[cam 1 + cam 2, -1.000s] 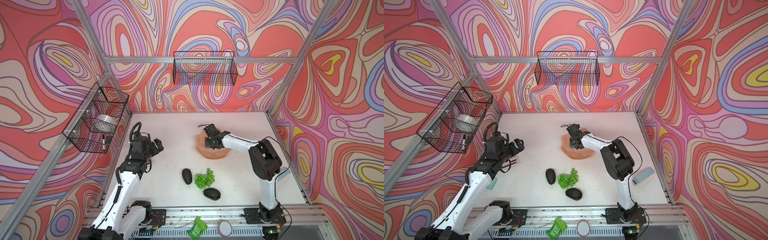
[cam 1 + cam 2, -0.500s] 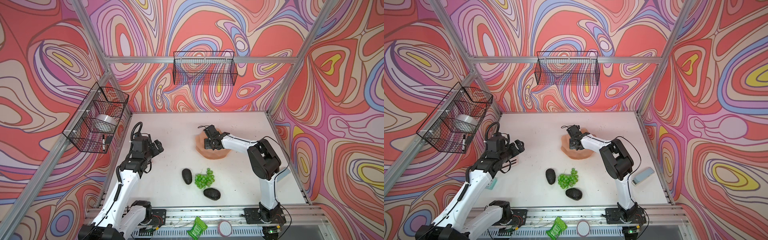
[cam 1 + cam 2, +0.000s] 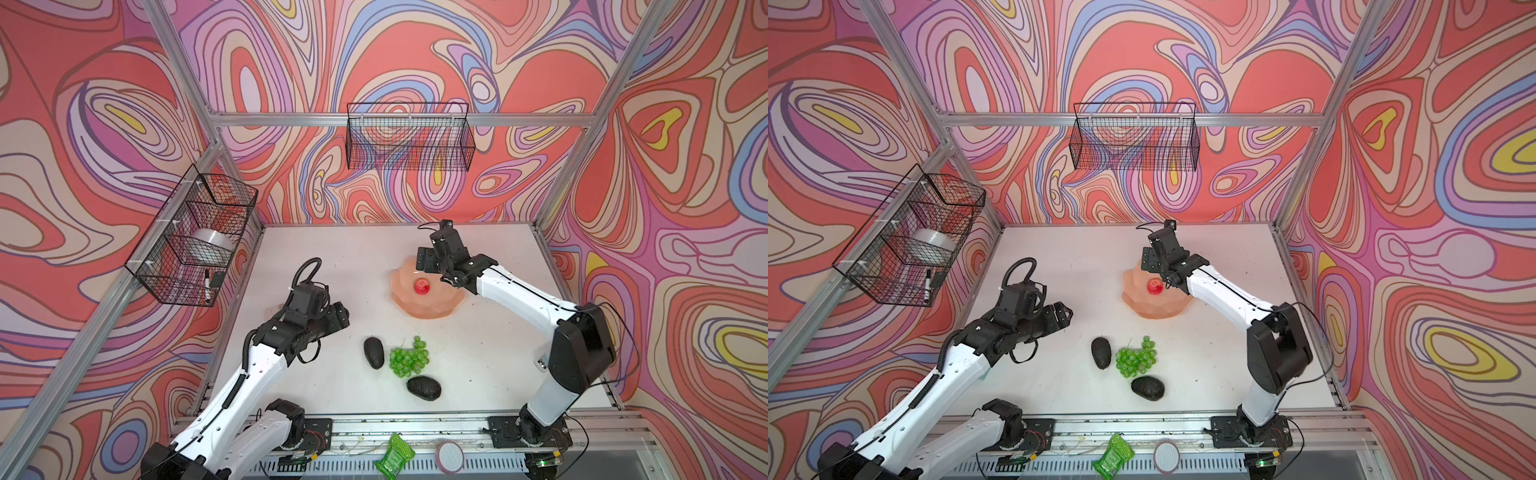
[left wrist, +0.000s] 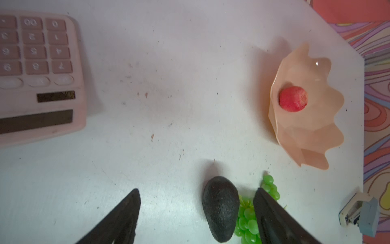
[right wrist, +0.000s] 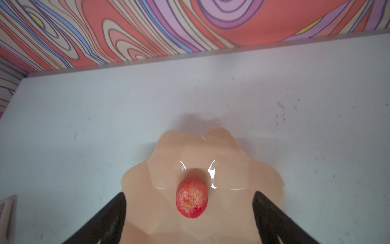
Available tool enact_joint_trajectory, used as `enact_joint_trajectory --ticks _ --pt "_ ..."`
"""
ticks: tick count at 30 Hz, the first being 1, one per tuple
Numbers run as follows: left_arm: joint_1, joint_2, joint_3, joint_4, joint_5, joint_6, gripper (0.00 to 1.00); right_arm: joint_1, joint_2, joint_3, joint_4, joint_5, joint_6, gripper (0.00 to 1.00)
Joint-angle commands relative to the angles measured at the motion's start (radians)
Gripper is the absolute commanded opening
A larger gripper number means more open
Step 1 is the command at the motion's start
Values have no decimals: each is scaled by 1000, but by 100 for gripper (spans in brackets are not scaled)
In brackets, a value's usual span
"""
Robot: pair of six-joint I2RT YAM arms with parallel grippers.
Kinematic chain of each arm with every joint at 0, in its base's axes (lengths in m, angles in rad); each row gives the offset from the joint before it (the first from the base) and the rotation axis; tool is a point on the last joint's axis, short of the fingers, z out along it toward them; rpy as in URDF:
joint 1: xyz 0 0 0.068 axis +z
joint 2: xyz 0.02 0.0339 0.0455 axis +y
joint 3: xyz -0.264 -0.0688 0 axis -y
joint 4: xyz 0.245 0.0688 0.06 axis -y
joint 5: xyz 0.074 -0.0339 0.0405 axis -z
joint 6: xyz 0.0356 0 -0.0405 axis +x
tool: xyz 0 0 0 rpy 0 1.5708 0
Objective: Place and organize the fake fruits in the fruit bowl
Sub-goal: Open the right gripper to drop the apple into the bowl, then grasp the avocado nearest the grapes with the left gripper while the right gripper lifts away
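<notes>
The fruit bowl (image 3: 432, 309), peach-pink, glossy and faceted, with a scalloped petal rim, is seen toward the back of the white desk (image 3: 332, 257). One small red apple (image 3: 422, 286), flecked with yellow, is settled in its middle. The right fingers (image 5: 105, 219) are spread wide above the bowl, with nothing gripped. Nearer the front, outside the bowl, the bright green grapes (image 3: 408, 360) are bunched on the desk. A dark, pebbled, pear-shaped avocado (image 3: 373, 352) is laid just beside them, and a second avocado (image 3: 424, 388) just in front. The left fingers (image 4: 120, 217) are held apart and empty.
</notes>
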Motion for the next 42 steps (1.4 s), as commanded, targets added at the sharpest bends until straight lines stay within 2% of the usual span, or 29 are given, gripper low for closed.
enact_joint_trajectory --ticks 1,6,11,20,30,42 --pt "-97 18 -20 -97 -47 -88 84 -7 -44 -59 28 39 -2 98" --pt "-224 121 -4 -86 -68 -120 84 -13 -106 -134 56 36 14 98" --pt "-298 248 28 -38 -71 -119 84 -16 -142 -186 54 40 28 98" --pt "-334 447 80 46 -43 -113 84 -23 -180 -242 61 54 25 98" --pt "-342 552 123 67 -37 -109 84 -36 -168 -247 76 56 15 98" --pt "-345 601 75 76 13 -113 72 -49 -158 -263 91 46 21 98"
